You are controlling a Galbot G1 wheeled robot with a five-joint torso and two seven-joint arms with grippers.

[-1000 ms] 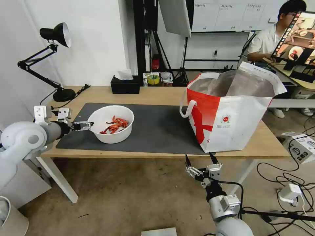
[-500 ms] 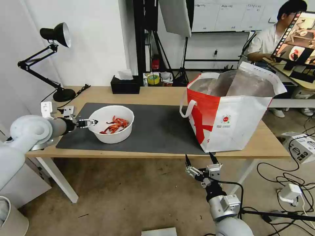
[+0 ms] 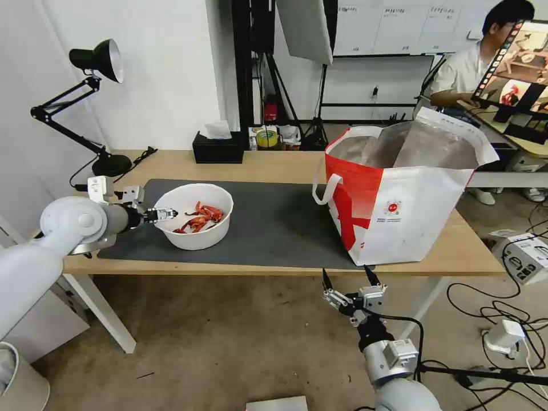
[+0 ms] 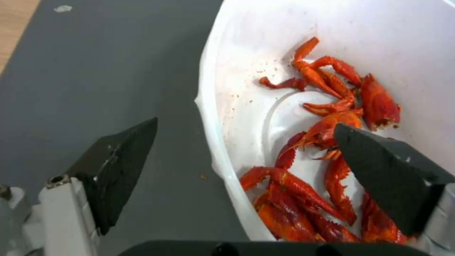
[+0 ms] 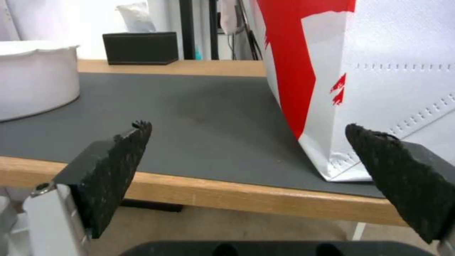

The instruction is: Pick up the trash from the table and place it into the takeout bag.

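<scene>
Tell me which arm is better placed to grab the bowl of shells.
Left. The left gripper is open astride the bowl rim, one finger inside, one outside. The right gripper is open in front of the table edge, near the takeout bag.

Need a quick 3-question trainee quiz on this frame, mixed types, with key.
1. True or false: the left gripper straddles the bowl rim, one finger inside.
2. The right gripper is: A) inside the bag B) open, in front of the table edge C) shut on the bowl.
3. Fill in: the bowl holds red-orange ____.

Key: 1 true; 2 B; 3 shells.
</scene>
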